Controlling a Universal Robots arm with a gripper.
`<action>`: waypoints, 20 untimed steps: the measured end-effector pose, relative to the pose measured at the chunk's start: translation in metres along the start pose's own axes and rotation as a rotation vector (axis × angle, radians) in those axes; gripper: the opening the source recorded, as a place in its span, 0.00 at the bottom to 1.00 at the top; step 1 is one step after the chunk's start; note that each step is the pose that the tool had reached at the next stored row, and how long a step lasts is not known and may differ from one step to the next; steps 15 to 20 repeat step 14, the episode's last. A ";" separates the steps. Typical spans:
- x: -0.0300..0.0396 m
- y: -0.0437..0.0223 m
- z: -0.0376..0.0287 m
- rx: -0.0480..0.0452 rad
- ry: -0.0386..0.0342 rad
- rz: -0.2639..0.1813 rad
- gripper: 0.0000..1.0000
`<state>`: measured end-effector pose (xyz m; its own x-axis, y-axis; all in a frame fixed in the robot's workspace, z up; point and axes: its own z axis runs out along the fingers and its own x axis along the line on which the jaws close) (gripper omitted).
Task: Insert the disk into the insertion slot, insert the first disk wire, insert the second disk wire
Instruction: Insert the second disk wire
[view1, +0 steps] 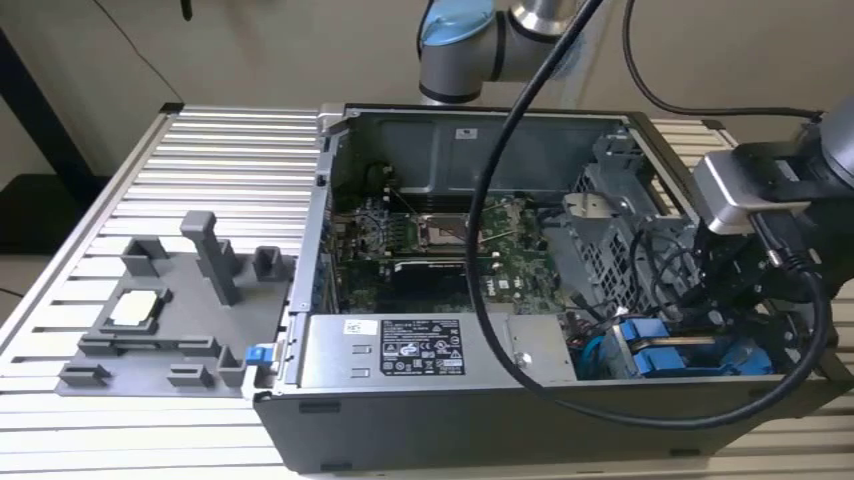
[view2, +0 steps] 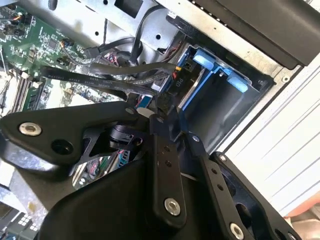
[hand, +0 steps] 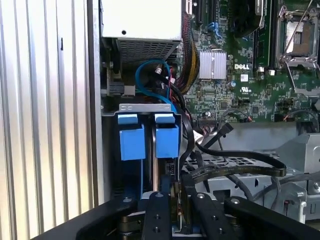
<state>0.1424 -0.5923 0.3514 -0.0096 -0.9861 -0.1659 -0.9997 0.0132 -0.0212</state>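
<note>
- The gripper (hand: 176, 210) reached down into the lower front corner of the open computer case (view1: 441, 130), its black fingers (view2: 162, 150) drawn close together on something small and pale at their tips; what that was could not be made out, nor whether they truly clamped it.
- The arm (view1: 461, 50) rose behind the case and bent over it toward the exterior view's right, thick black cables (view1: 514, 200) hanging from it across the opening.
- Directly beyond the fingertips stood the insertion slot (hand: 145, 107), a dark metal bay, and the disk (hand: 167, 137) sat inside it on edge in its blue frame, with a second blue frame beside it.
- Just beside the gripper, flat black wires (view2: 105, 75) looped over toward the disk's end.
- Farther from the gripper lay the green motherboard (hand: 235, 75) with its silver heatsink and square socket.
- Farthest off, outside the case on the ribbed table (view1: 214, 160), a grey fixture tray (view1: 160, 320) held upright posts and a small square chip.
</note>
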 end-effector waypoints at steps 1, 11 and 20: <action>-0.0006 -0.0001 -0.0032 -0.0004 0.0002 0.000 0.24; -0.0034 -0.0005 -0.0202 -0.0015 0.0001 0.000 0.24; -0.0034 -0.0005 -0.0203 -0.0015 0.0001 0.000 0.24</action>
